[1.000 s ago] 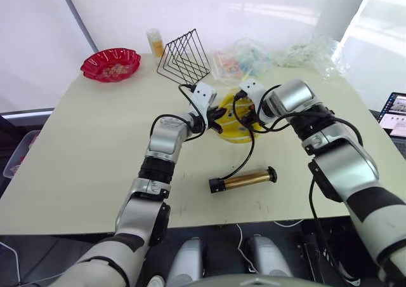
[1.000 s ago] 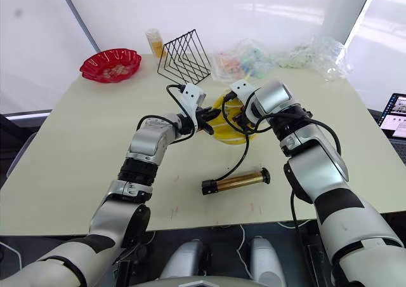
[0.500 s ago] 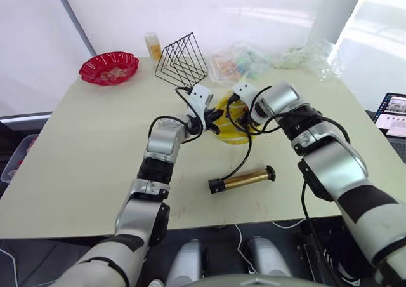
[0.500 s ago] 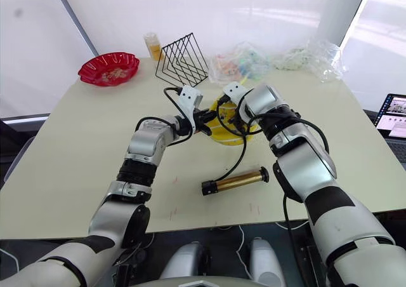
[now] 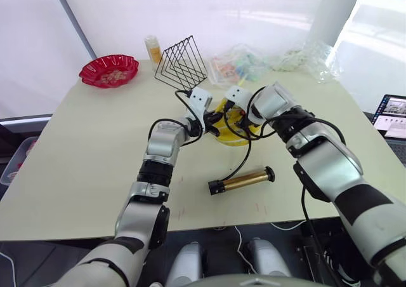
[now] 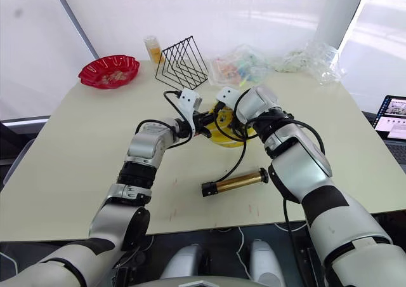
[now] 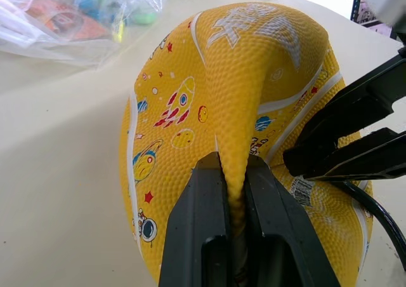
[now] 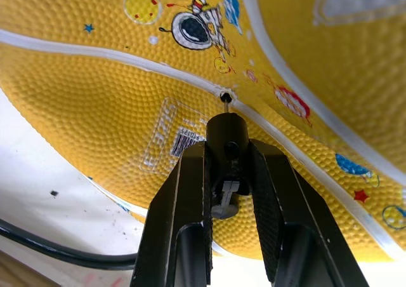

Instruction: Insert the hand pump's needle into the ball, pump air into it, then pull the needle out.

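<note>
The ball point(image 7: 254, 109) lies squashed on the counter point(image 5: 95, 147), near the far middle, just in front of the wire rack point(image 5: 183, 61). All places below are given from the ball.

**Left tool** point(image 7: 231, 192): pressed together on a raised fold of the ball's skin, on its left side. The fold runs up between both fingers. This grip steadies the ball.

**Right tool** point(image 8: 225, 166): pinching the black fitting of the needle point(image 8: 226, 106) on the ball's right side. The pin points straight at the small dark valve hole point(image 8: 225, 97) on the white seam. The pin tip sits at the mouth of the hole; whether it has entered cannot be told.

**Pump** point(image 5: 244, 179): lies flat on the counter, in front of the ball and well apart from it. No tool touches it. Its hose point(image 5: 241, 157) curves up from the near end cap to the fitting.

**Progress**
1. Ball held: done.
2. Needle gripped and aimed at the valve: done.
3. Needle pushed fully into the valve: not yet shown as done. This appears to be the step in hand.
4. Pumping: not begun. The ball is flat and the pump is untouched.
5. Pulling the needle out: left to do.

**Note:** the pin is thin. A sideways load at the hole could bend it, so the push should probably follow the pin's own line.
</note>
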Action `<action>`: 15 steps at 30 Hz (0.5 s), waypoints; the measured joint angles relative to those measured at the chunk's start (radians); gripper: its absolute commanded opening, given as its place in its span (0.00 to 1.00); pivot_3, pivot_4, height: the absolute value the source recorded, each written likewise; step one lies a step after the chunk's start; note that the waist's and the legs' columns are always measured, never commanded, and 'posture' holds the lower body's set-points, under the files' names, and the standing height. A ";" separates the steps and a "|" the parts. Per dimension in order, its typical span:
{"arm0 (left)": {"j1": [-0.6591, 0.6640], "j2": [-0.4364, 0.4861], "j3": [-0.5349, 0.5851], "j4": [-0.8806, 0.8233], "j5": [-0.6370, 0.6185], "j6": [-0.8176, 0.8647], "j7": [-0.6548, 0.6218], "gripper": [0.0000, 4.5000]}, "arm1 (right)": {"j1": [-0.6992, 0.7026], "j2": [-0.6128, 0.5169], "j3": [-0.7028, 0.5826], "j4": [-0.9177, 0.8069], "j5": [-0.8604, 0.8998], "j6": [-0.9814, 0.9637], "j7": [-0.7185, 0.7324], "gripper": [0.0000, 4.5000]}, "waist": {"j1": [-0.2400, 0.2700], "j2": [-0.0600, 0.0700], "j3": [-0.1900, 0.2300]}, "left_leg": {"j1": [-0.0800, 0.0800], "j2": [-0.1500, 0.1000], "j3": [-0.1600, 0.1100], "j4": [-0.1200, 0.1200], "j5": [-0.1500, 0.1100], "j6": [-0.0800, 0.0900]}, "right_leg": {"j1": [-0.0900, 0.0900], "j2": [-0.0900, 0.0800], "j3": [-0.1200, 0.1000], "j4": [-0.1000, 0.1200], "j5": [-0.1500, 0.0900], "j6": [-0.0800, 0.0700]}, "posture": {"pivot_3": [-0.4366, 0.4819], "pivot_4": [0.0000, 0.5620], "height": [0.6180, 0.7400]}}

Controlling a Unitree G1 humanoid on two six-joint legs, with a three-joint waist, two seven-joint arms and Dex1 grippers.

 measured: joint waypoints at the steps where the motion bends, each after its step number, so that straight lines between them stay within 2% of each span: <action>1: 0.001 0.000 0.000 -0.001 0.000 0.000 0.000 0.01 | -0.008 0.007 0.000 0.017 -0.008 -0.008 0.001 0.08 | 0.000 0.000 -0.001 | 0.000 0.000 -0.001 0.000 0.000 0.000 | 0.000 0.000 0.000 -0.001 0.000 0.000 | 0.48 0.27 0.97; 9: 0.019 0.000 0.000 -0.017 -0.001 0.007 0.000 0.01 | -0.053 0.049 -0.067 0.145 -0.025 -0.056 -0.033 0.08 | -0.002 0.001 -0.008 | 0.000 0.000 -0.003 -0.002 -0.003 -0.005 | 0.000 -0.001 0.000 -0.003 0.001 -0.002 | 0.48 0.27 0.97; 15: 0.022 0.000 0.000 -0.018 -0.001 0.007 0.000 0.01 | -0.052 0.055 -0.079 0.163 -0.040 -0.074 -0.035 0.08 | -0.007 0.001 -0.012 | 0.000 0.000 -0.005 -0.003 -0.003 -0.005 | 0.000 -0.002 0.002 -0.004 0.001 -0.003 | 0.48 0.27 0.97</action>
